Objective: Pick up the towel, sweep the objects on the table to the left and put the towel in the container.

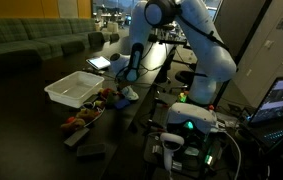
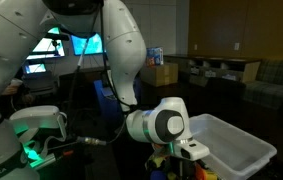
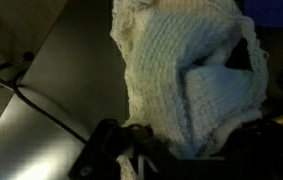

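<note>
A pale knitted towel (image 3: 186, 70) fills most of the wrist view and hangs bunched between my dark gripper fingers (image 3: 181, 152). In an exterior view my gripper (image 1: 129, 84) is low over the dark table with the towel (image 1: 128, 94) beneath it, next to a heap of small coloured objects (image 1: 93, 106). The white container (image 1: 75, 88) stands just beyond the heap. In an exterior view the gripper (image 2: 186, 150) is seen from behind, beside the container (image 2: 233, 146). The room is dim and the fingertips are hard to make out.
A small tablet lies at the back of the table and dark flat items (image 1: 81, 140) lie near its front. A sofa (image 1: 31, 42) stands behind. A lit control box (image 1: 189, 122) and cables sit at the robot's base.
</note>
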Controlling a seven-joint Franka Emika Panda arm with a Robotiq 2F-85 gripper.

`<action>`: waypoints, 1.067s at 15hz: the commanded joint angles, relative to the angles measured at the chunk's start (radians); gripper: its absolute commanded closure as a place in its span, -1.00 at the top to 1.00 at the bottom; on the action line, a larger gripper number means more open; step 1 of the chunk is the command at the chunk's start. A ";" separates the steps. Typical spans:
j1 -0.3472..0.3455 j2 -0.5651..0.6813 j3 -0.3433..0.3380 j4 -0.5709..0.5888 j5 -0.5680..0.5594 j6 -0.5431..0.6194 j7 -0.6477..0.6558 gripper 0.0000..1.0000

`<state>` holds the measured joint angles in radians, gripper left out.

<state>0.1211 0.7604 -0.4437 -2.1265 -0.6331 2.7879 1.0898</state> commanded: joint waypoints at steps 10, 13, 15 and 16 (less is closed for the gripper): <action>0.203 0.046 0.074 -0.016 0.132 0.064 -0.041 -0.88; 0.240 0.034 0.108 -0.030 0.198 0.082 -0.058 -0.88; 0.265 0.037 0.133 -0.028 0.244 0.092 -0.057 -0.87; 0.281 0.040 0.143 -0.024 0.265 0.102 -0.055 -0.87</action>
<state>0.3650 0.8116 -0.3190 -2.1350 -0.4357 2.8482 1.0631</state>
